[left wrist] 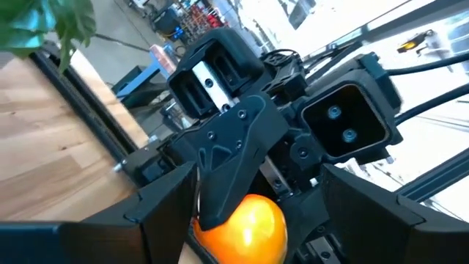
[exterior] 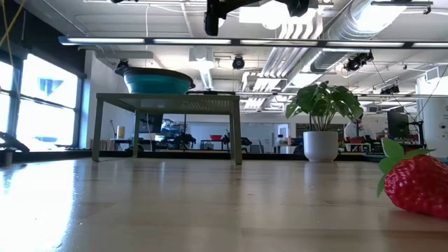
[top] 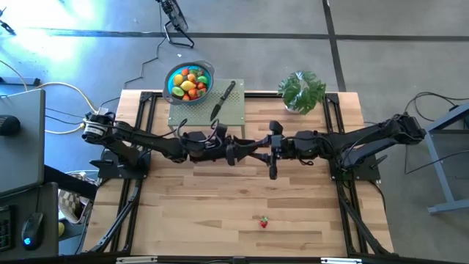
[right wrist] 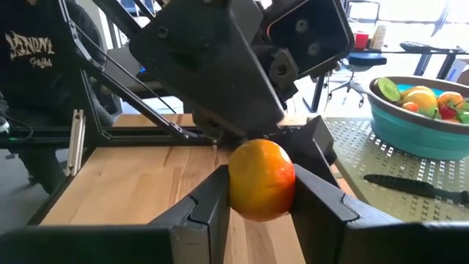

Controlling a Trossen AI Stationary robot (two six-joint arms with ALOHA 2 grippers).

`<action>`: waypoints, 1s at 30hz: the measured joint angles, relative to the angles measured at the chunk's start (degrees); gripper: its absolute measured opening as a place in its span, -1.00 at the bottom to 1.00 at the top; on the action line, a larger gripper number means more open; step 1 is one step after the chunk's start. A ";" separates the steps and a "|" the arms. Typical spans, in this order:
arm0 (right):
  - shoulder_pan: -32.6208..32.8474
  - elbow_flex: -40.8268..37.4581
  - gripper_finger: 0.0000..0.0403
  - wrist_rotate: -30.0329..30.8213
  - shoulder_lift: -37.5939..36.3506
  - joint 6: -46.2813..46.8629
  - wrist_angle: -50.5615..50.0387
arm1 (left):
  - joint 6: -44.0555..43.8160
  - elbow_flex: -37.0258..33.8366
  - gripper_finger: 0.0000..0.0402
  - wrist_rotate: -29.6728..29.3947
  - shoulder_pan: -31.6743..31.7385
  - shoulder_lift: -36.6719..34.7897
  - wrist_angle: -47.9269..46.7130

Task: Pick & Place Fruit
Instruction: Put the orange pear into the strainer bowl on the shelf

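An orange fruit (right wrist: 262, 180) hangs high over the table's middle, where my two grippers meet tip to tip. My right gripper (right wrist: 262, 202), reaching in from the table's right, is shut on it. My left gripper (left wrist: 256, 220), reaching in from the left, is open wide with a finger on either side of the same fruit (left wrist: 245, 227). In the high view the grippers (top: 256, 150) hide the fruit. A red strawberry (top: 263, 221) lies on its side on the wood near the front edge. A blue bowl (top: 170, 84) of mixed fruit stands at the back. My right gripper pinches the orange fruit by two opposite sides (right wrist: 238, 187) between its two fingers. The fingers come in about level from the table's right. The fruit is lifted clear, high above the wood. Whether my left gripper's fingers (left wrist: 165, 209) touch the fruit I cannot tell.
The bowl and a black-handled knife (top: 223, 99) sit on a low green perforated stand (top: 238, 114) at the back. A potted plant (top: 302, 92) stands to the right of the stand. Bare wood lies between the arms and the strawberry (exterior: 418, 183).
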 joint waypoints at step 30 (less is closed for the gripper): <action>0.00 -0.02 -0.42 1.69 0.04 0.02 0.15 | -1.16 0.00 -0.07 1.14 0.00 -0.02 -2.89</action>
